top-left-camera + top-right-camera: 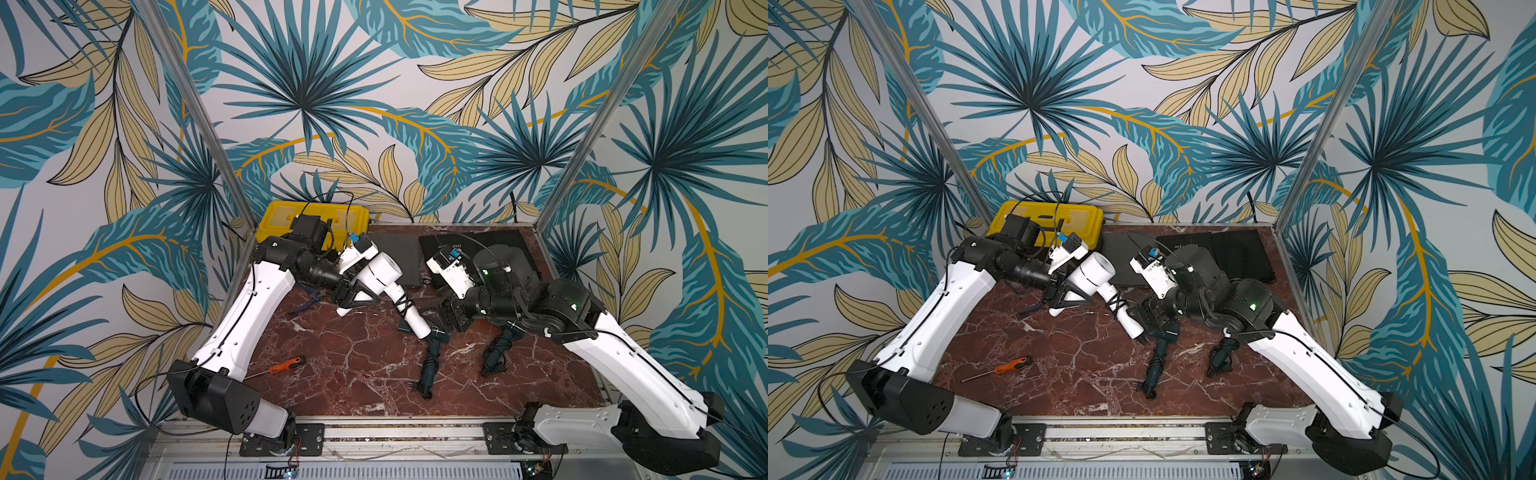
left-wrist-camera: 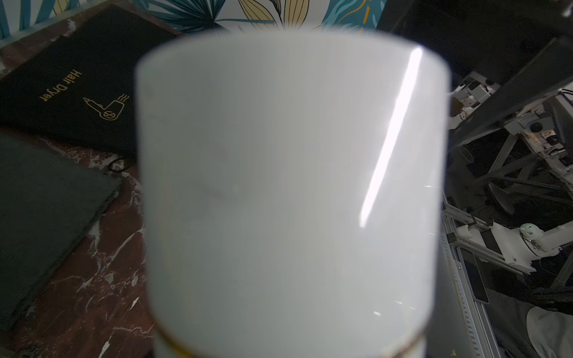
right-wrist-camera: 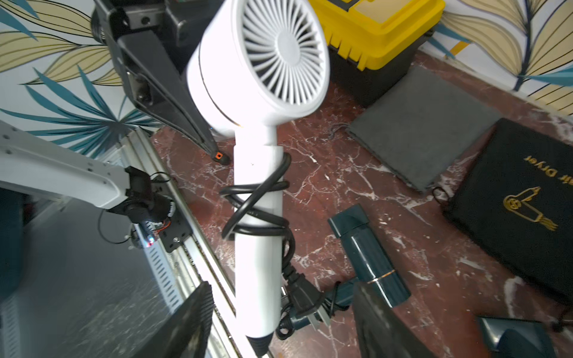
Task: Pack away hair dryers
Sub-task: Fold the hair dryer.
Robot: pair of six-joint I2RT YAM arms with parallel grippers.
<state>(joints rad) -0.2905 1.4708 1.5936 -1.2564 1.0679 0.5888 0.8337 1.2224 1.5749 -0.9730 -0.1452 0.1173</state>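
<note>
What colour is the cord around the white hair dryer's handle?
The cord is black; right wrist view shows it best.

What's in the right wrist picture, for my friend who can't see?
The left gripper holds up a white hair dryer, black cord wrapped round its handle, the handle's end between the fingers of the open right gripper. A dark teal hair dryer lies on the marble table.

cord-wrapped white hair dryer (image 1: 384, 269) tilted aloft; teal dryer (image 1: 431, 360), dark dryer (image 1: 496, 347) flat nearby
</note>
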